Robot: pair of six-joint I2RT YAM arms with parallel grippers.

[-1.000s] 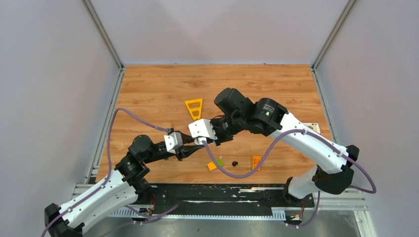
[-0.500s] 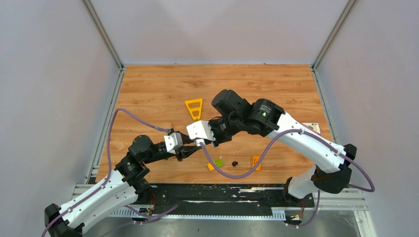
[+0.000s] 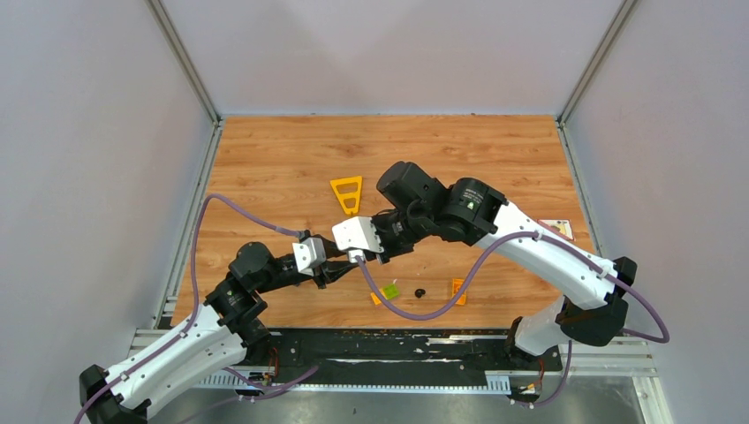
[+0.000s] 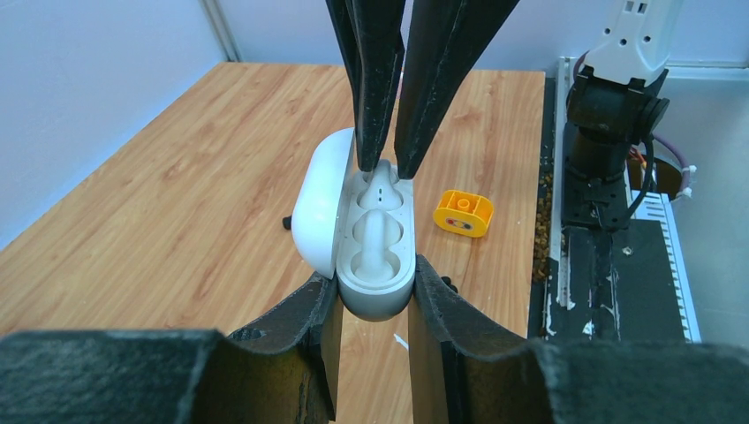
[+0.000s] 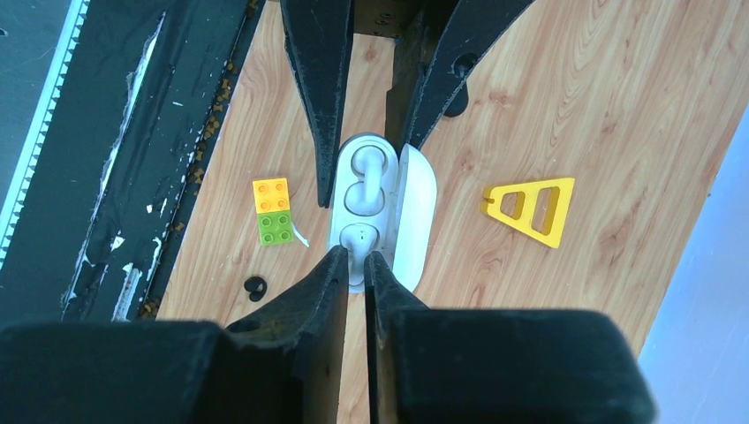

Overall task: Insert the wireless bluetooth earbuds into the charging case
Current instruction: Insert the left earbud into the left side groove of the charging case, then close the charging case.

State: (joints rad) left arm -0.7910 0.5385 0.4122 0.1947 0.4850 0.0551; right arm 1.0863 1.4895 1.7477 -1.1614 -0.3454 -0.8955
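1. Clamping the open charging case [image 4: 318, 203] by its sides, the left gripper [image 4: 375, 284] holds it near-centre.
2. Right gripper [image 4: 384, 168], fingers nearly closed, flanks a white earbud [image 4: 382, 190] seated in the case; grip uncertain.
3. Black earbud [image 3: 419, 292] lies apart, to their right.

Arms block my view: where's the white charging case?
Left wrist view: the smooth white oval plastic charging case, lid open, sits clamped in the left end effector at mid-table, the right end effector at its far end.

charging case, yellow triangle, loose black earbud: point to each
charging case [image 5: 419, 208], right wrist view, open lid
yellow triangle [image 5: 561, 212], right wrist view, wide end bar
black earbud [image 5: 254, 285], right wrist view, its body
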